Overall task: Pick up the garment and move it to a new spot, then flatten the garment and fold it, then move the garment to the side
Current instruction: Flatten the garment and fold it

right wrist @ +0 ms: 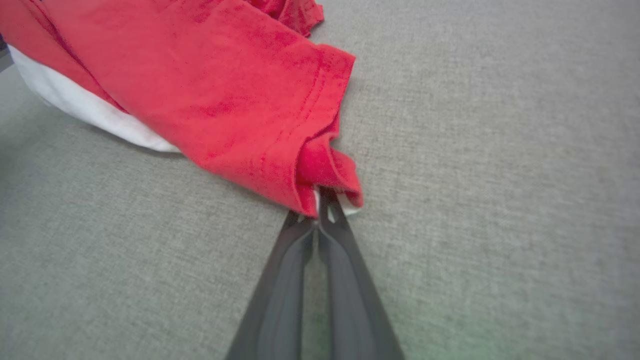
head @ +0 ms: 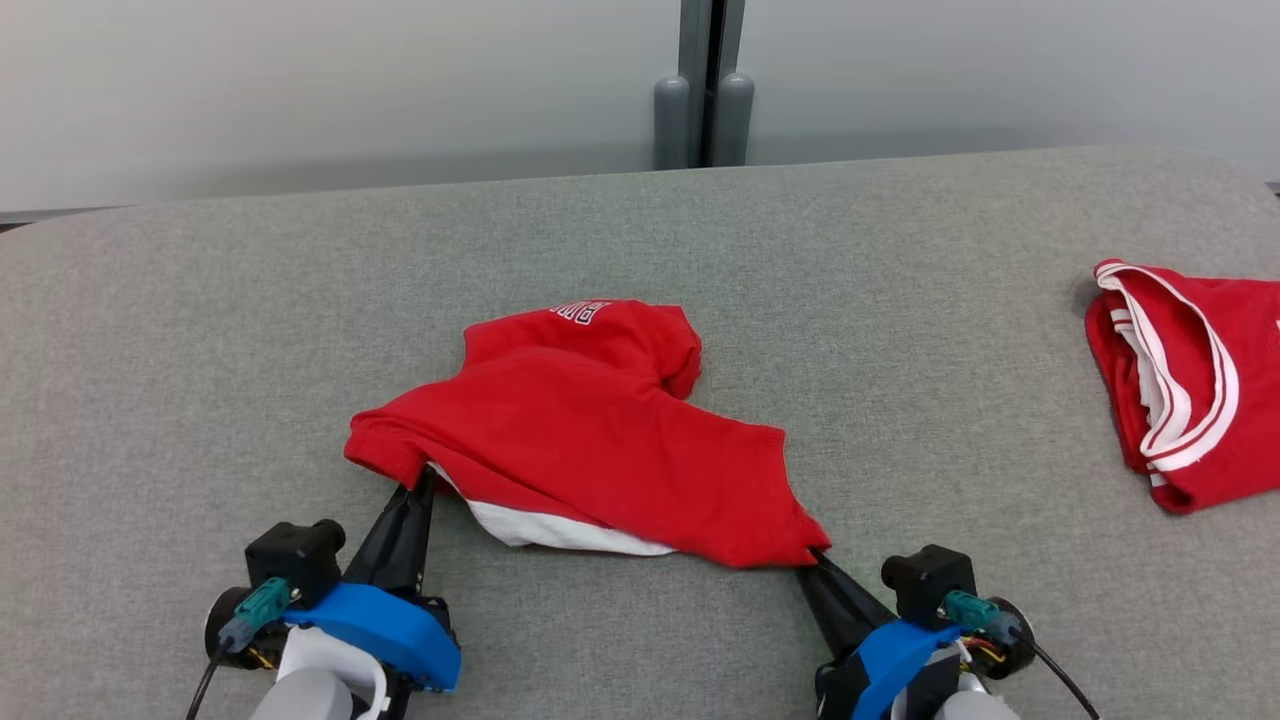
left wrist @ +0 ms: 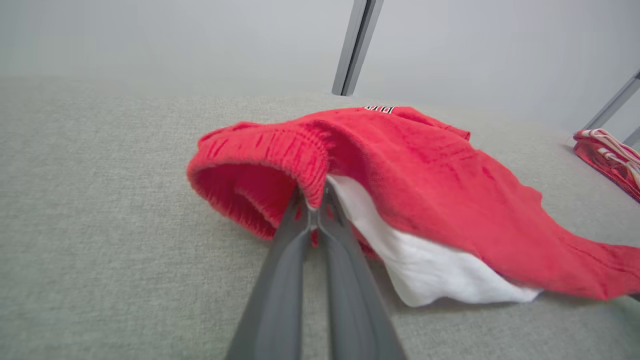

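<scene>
Your left gripper (head: 424, 480) and right gripper (head: 815, 556) each pinch the near edge of the red garment (head: 590, 430), which lies rumpled in the middle of the grey fabric-covered table (head: 900, 250). In the left wrist view, your left fingers are closed tight on a ribbed red edge, with a rounded fold of cloth bulging just to their left. In the right wrist view, your right fingers are clamped on a stitched red corner that curls over their tips. Between your two grippers a white inner layer (head: 560, 532) spills out from under the red cloth and rests on the table. White lettering (head: 580, 311) shows at the garment's far edge, too folded to read. Well apart at your right, near the table's edge, a second red garment with white striped trim (head: 1190, 390) lies folded. Beyond the table's far edge, a grey post (head: 704, 110) stands against the pale wall, clear of both arms.
</scene>
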Available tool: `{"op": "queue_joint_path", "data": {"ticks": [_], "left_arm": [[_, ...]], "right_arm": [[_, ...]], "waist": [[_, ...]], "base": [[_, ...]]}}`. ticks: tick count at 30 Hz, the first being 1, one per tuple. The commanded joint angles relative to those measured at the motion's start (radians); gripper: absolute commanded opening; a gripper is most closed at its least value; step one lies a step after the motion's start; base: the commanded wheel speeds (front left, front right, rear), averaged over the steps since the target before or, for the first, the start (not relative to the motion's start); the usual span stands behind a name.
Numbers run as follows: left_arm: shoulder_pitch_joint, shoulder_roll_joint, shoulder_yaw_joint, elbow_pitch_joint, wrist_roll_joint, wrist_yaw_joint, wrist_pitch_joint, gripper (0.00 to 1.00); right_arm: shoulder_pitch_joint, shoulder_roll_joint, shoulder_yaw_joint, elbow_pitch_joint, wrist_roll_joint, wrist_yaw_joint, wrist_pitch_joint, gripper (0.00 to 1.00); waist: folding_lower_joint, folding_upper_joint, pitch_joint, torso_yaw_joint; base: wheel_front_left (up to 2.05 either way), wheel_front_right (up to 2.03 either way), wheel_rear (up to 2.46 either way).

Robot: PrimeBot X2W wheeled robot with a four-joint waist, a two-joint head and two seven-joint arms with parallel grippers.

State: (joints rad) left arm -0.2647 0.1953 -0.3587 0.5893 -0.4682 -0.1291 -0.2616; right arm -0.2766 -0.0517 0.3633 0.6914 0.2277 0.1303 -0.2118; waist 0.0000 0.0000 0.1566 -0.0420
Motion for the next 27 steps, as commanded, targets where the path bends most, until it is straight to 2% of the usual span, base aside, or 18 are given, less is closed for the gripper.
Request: {"op": "queue_joint_path", "data": {"ticks": [1, 3, 6, 12, 21, 25, 27], "left_arm": [[0.025, 0.017, 0.011, -0.029, -0.018, -0.001, -0.004, 0.00], [0.034, 0.025, 0.017, -0.083, -0.042, -0.001, -0.004, 0.00], [0.065, 0.050, 0.018, -0.178, -0.083, -0.001, -0.004, 0.00], [0.096, 0.121, 0.037, -0.416, -0.152, -0.001, 0.080, 0.00], [0.058, 0.165, 0.036, -0.715, -0.227, 0.003, 0.236, 0.00], [-0.027, 0.189, 0.049, -0.764, -0.256, 0.003, 0.304, 0.00], [-0.090, 0.209, 0.060, -0.751, -0.268, 0.005, 0.348, 0.00]], "right_arm": [[0.015, -0.016, 0.030, -0.062, 0.062, 0.001, 0.016, 0.00], [0.032, -0.048, 0.095, -0.168, 0.157, 0.001, 0.047, 0.00], [0.060, -0.152, 0.109, -0.331, 0.257, 0.001, 0.093, 0.00], [0.138, -0.256, 0.007, -0.598, 0.374, 0.001, 0.172, 0.00], [0.180, -0.248, -0.112, -0.858, 0.494, 0.001, 0.272, 0.00], [0.103, -0.263, -0.139, -0.916, 0.522, 0.001, 0.339, 0.00], [0.031, -0.249, -0.141, -0.920, 0.544, 0.001, 0.376, 0.00]], "waist": [[0.0000, 0.0000, -0.008, -0.008], [0.0000, 0.0000, -0.016, -0.016], [0.0000, 0.0000, -0.025, -0.025], [0.0000, 0.0000, -0.033, -0.017], [0.0000, 0.0000, 0.000, -0.020], [0.0000, 0.0000, 0.050, -0.035], [0.0000, 0.0000, 0.087, -0.050]], "base": [[0.00, 0.00, 0.00], [0.00, 0.00, 0.00], [0.00, 0.00, 0.00], [0.00, 0.00, 0.00], [0.00, 0.00, 0.00], [0.00, 0.00, 0.00], [0.00, 0.00, 0.00]]}}
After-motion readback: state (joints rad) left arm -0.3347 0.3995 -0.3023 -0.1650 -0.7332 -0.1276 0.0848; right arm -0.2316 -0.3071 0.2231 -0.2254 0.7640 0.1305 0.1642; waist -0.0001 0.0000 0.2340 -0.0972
